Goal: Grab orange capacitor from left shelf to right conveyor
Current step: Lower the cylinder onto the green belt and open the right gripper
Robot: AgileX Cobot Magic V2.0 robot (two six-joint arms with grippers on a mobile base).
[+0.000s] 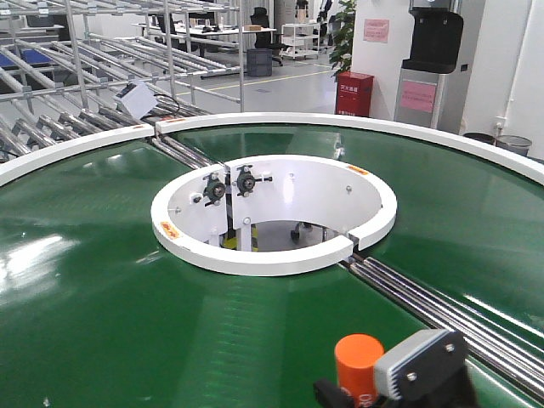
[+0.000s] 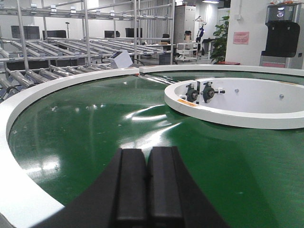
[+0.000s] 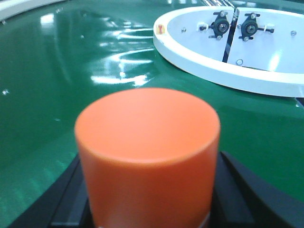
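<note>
Holding orange capacitor [image 3: 147, 156], R gripper [image 1: 372, 384] jaws clamped; set upright onto right conveyor [image 1: 127, 280], release slow. L gripper [image 2: 148, 185] jaws together.

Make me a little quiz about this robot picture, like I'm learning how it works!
1. True or false: the left end effector is holding the orange cylinder.
2. What colour is the big round belt? A red, B green, C blue.
3. Fill the gap: the ring in the middle of the belt is ____.
Key: 1 false, it sits in the right end effector; the left one is shut on nothing. 2 B. 3 white.
</note>
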